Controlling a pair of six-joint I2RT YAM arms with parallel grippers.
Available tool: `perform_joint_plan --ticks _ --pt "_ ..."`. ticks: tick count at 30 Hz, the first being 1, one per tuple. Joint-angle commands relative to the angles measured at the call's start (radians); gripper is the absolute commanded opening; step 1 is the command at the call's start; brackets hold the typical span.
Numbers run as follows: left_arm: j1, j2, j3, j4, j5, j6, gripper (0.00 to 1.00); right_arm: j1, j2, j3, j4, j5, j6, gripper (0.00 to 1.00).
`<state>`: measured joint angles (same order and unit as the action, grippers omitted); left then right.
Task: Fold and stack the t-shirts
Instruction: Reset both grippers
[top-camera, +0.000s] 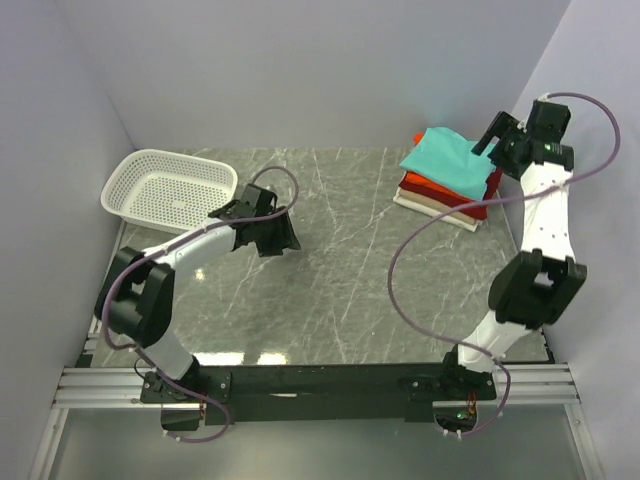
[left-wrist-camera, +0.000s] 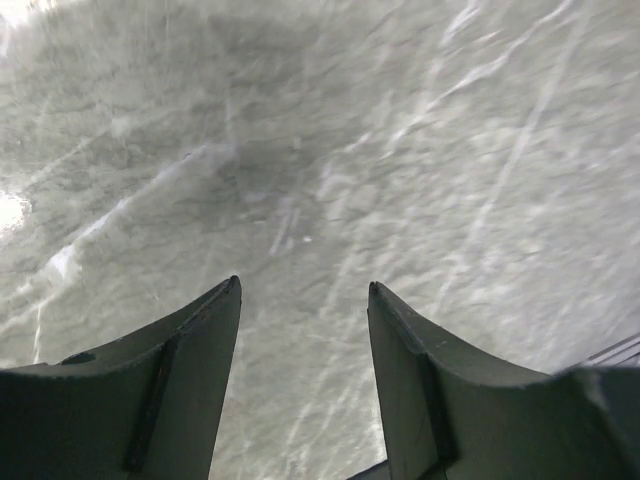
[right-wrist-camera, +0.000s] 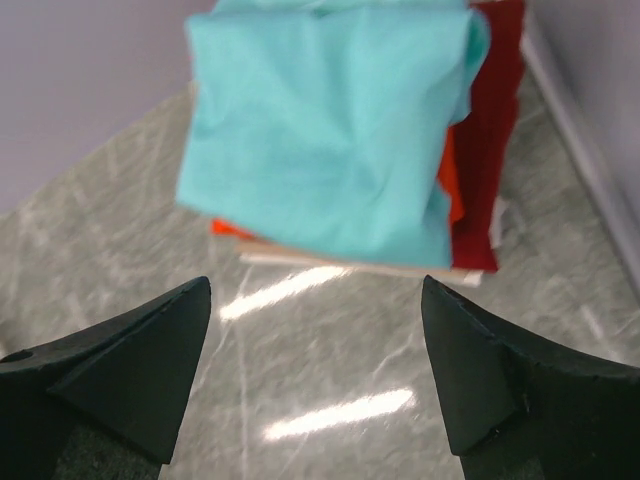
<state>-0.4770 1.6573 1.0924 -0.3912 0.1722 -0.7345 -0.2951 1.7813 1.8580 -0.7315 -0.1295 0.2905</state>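
Note:
A folded teal t-shirt lies on top of a stack at the back right of the table, over an orange-red shirt, a dark red shirt and a cream shirt. In the right wrist view the teal shirt covers most of the stack, with the dark red one showing at its right. My right gripper is open and empty, just right of the stack and above the table. My left gripper is open and empty, low over bare marble at the left centre.
A white plastic mesh basket stands at the back left, behind my left arm. The marble table is walled by grey panels at the back and both sides. The right wall runs close to the stack.

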Motion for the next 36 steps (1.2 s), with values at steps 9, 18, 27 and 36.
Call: perform_joint_plan --ticks 9,18,27,36 --pt "-0.028 -0.284 -0.098 0.113 -0.148 -0.069 0.6 0.062 -0.505 -0.663 0.357 -0.291 0.116 0.92" --pt "-0.072 -0.493 -0.21 0.172 -0.295 -0.077 0.6 0.445 -0.68 -0.974 0.421 -0.078 0.076 0.93" --pt "-0.074 -0.629 -0.325 0.249 -0.309 -0.108 0.59 0.611 -0.695 -1.059 0.435 0.082 0.041 0.92" --pt "-0.075 -0.712 -0.362 0.21 -0.376 -0.095 0.6 0.663 -0.784 -1.111 0.465 0.197 0.056 0.93"
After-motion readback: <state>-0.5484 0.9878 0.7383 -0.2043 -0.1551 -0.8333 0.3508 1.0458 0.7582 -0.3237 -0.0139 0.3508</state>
